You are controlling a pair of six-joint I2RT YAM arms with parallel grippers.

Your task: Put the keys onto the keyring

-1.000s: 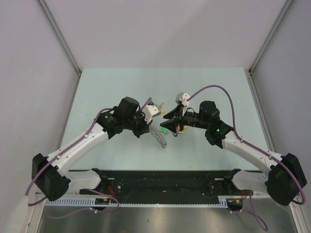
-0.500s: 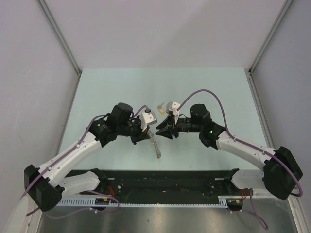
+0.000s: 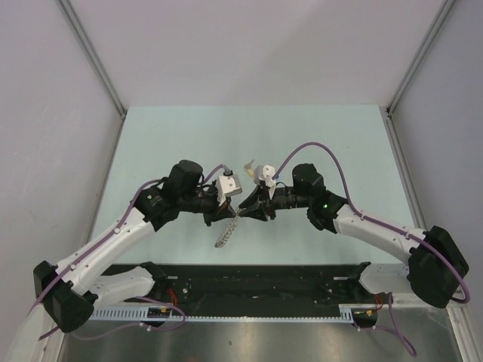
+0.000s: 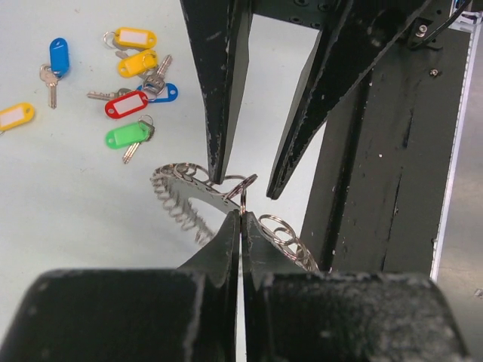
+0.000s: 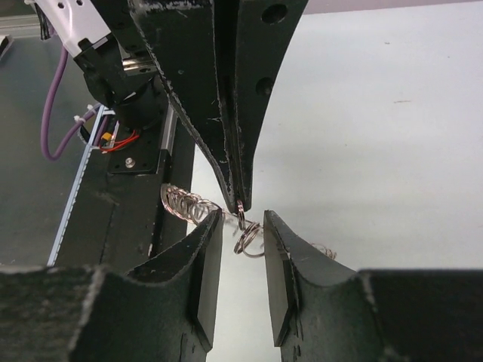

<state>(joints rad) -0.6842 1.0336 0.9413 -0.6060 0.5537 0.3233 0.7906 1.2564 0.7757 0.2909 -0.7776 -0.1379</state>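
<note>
Table [image 3: 173,136]: pale green top; keyring lifted off it at mid-table, in front of both arm bases.

Left arm [image 3: 113,237]: reaches in from the left side of the keyring. Right arm [image 3: 377,230]: reaches in from the opposite side, so the two wrists face each other across the keyring.

Left gripper [image 4: 241,219]: jaws pressed together, pinching one small loop of the keyring at its upper edge. From the right wrist, the same gripper [image 5: 238,197] comes down from above, tips closed on that loop.

Right gripper [image 5: 240,226]: jaws at a narrow gap, not closed. One loop of the keyring sits between the fingers [image 5: 207,241]; cannot tell whether either pad touches it. From the left wrist, its two tips [image 4: 247,185] straddle the keyring right above the left gripper's pinch point.

Keyring [image 4: 181,192]: silver, many small linked loops, scalloped edge. It hangs limp from the left gripper's pinch; in the top view it trails down and toward the arm bases [image 3: 225,230].

Keys [image 4: 127,104]: loose on the table, apart from the keyring, none on it. Tags green, red, blue, yellow. Green tag lies nearest the keyring.
</note>
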